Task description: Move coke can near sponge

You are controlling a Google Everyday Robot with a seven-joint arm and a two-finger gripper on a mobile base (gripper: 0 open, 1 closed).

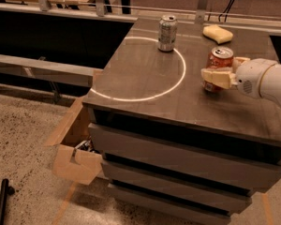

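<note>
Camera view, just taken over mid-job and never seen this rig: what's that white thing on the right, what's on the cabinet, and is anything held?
This is one picture, from a single camera looking down at a dark drawer cabinet. The rounded white tube on the right is the robot's arm; the cream gripper at its end is at the red soda can with a silver top, near the cabinet's right edge. Whether it already grips the can, I cannot tell. Also on top: a silver-grey can on a white ring, and a pale yellow sponge block at the back, beyond the red can.
</note>
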